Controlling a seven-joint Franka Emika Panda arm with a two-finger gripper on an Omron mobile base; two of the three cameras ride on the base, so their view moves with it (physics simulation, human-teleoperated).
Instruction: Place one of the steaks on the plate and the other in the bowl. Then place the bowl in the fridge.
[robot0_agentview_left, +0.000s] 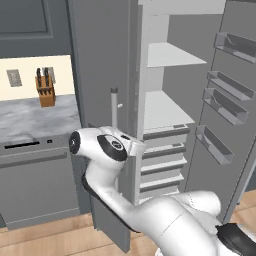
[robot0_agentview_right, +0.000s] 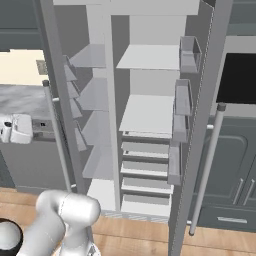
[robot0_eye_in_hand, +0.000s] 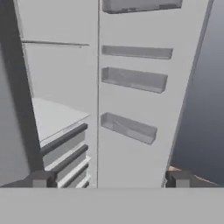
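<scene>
The fingers (robot0_eye_in_hand: 111, 178) stood wide apart at the bottom of the hand view, one dark tip (robot0_eye_in_hand: 43, 179) at lower left and the other at lower right, with nothing between them. Past the tips lay the open fridge (robot0_eye_in_hand: 61, 78): a pale shelf (robot0_eye_in_hand: 54, 116) at centre left, dark-edged drawers (robot0_eye_in_hand: 65, 146) stepping down below it, and the inner face of a door (robot0_eye_in_hand: 140, 144) filling the middle, carrying bins (robot0_eye_in_hand: 128, 127) stacked from the top of the frame to its centre. A strip of wooden floor (robot0_eye_in_hand: 179, 169) showed at lower right beside the tip there.

In the left base view the hand (robot0_agentview_left: 122, 145) sat at centre frame, against the edge of the fridge's left door (robot0_agentview_left: 100, 65), with the white arm (robot0_agentview_left: 150, 210) sweeping down to the lower right. A vertical silver handle (robot0_agentview_left: 114, 107) rose just above the hand. The fridge compartment occupied the upper right, its shelves (robot0_agentview_left: 165, 107) bare, and the right door (robot0_agentview_left: 225, 100) stood swung open with its bins along the right edge. At upper left a grey marbled counter (robot0_agentview_left: 35, 120) carried a knife block (robot0_agentview_left: 45, 87) against a cream wall.

In the right base view both doors stood open around the shelves (robot0_agentview_right: 147, 112) in the centre, with the hand (robot0_agentview_right: 17, 129) at the left edge and the arm (robot0_agentview_right: 65, 220) at lower left. No steak, plate or bowl could be made out on the shelves.
</scene>
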